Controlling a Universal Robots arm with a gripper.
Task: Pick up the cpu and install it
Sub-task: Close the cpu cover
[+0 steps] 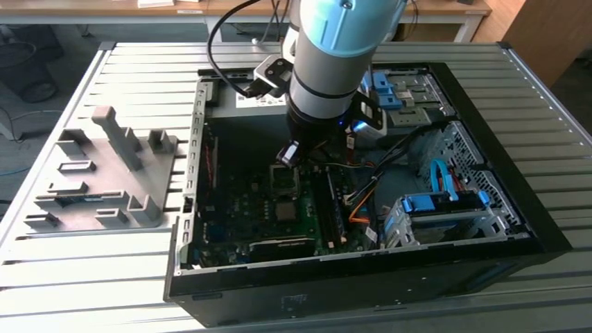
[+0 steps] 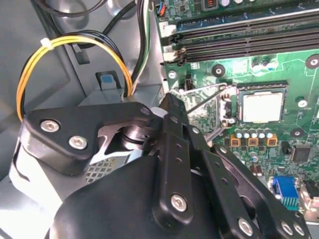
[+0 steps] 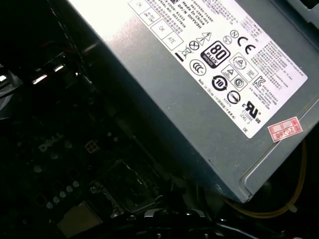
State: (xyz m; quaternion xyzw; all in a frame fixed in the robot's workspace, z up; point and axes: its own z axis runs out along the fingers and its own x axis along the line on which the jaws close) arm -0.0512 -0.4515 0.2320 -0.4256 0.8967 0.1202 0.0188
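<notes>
Grey slatted table [image 1: 518,90] with open black computer case [image 1: 370,291] beside a grey fixture block [image 1: 120,173]

Grey PSU [image 3: 164,84] w/ white label [image 3: 234,55] is lying beside the dark mobo [image 3: 65,144]. Tan cpu [image 3: 79,219] is sitting flat on the mobo, apart from PSU. A yellow cable [image 3: 294,199] is looping out by PSU's corner.

White printed label [image 3: 219,55] on grey box [image 3: 164,99], red sticker [image 3: 285,129], perhaps a seal
</notes>
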